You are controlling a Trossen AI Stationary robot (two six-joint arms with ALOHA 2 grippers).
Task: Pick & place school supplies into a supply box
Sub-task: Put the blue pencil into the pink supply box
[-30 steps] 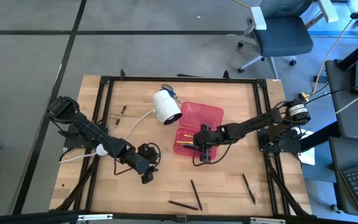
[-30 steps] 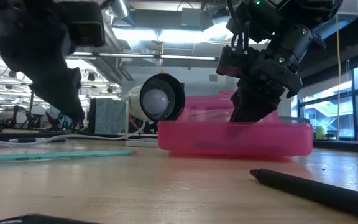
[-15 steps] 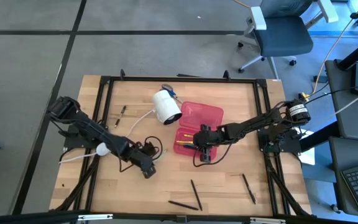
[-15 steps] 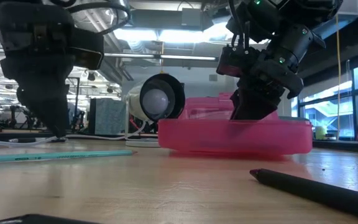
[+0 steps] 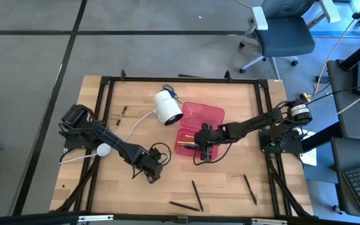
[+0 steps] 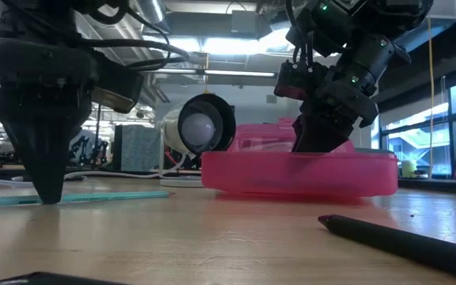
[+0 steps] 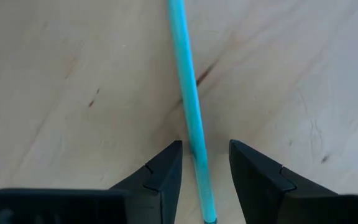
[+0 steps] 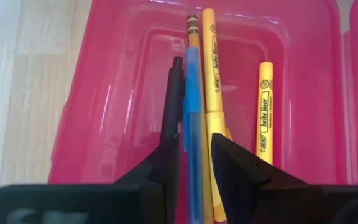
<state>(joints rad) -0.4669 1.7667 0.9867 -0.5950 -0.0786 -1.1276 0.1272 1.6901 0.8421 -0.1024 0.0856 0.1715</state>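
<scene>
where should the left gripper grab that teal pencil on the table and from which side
Take the teal pencil across its thin shaft, near the end already lying between the left gripper fingers, coming straight down from above. It lies flat on the bare wooden table with open wood on both sides, so one finger fits on each side.

In your left wrist view the teal pencil (image 7: pixel 188 106) runs out past the picture's far edge, so you cannot see that end, and its near tip sinks between the left gripper's (image 7: pixel 205 171) fingers. In your right wrist view the blue pen (image 8: pixel 193 149) runs down between the right gripper's (image 8: pixel 195 165) fingers and the black pen passes down behind the left one, their lower ends hidden. From the low view the supply box's (image 6: pixel 299 176) wall only blurs its contents, and the black pen at the front (image 6: pixel 402 239) is cut by the edge. From above, the box's contents (image 5: pixel 185 144) are too small to count.
</scene>
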